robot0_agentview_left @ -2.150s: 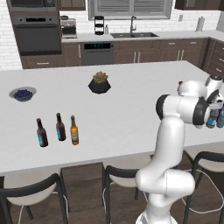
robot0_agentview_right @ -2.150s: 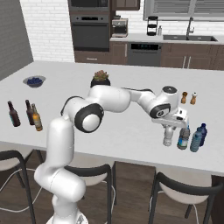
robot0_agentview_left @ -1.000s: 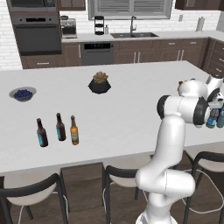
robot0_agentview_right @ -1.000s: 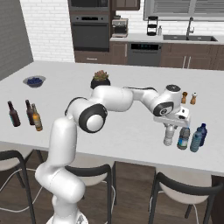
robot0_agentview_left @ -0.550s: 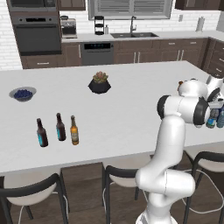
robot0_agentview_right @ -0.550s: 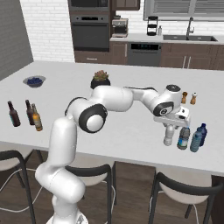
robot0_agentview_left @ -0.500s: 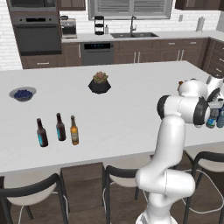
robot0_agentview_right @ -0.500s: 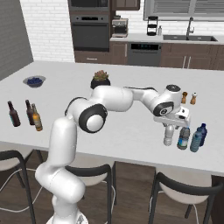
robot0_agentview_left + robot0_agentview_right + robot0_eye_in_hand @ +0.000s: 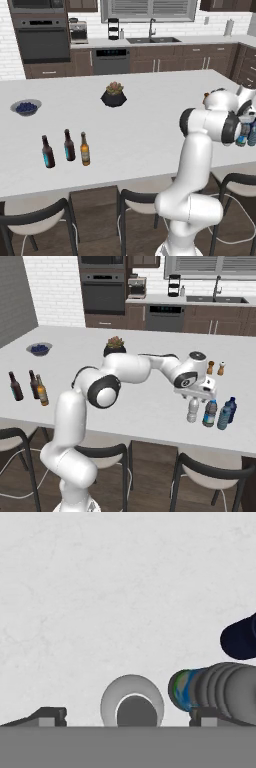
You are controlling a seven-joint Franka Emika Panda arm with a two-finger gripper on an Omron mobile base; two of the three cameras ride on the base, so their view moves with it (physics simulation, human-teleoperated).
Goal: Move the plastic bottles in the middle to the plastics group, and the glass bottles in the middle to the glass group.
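Pale greyish-white plastic bottle [image 9: 193, 410] stands upright directly under the tool [image 9: 195, 397], at the near-right part of the white tabletop [image 9: 145, 346]. Hand view: the tool's tips [image 9: 50, 716] are spread wide on either side of the bottle's cap [image 9: 132, 707], not touching it, so the tool is open and holding nothing.

Just right of it stands the plastics group: a clear bottle with a blue label [image 9: 210, 413], then a darker blue one [image 9: 226, 413]. Placement there looks done.

Far left, the amber bottle [image 9: 41, 391] stands just right of the 2 dark brown bottles [image 9: 16, 386], also looks sorted.

Risks from here, my read:
- Tips straddle the cap closely; any sideways drift on retreat would clip it and tip the bottle.
- Right tip sits near the blue-label bottle's neck [image 9: 186, 690]; a tilted lift could knock it, and the bottles stand close enough to topple in a chain.
- Group is near the tabletop's front edge; a tipped bottle could roll off.

Straight vertical lift first looks safest.
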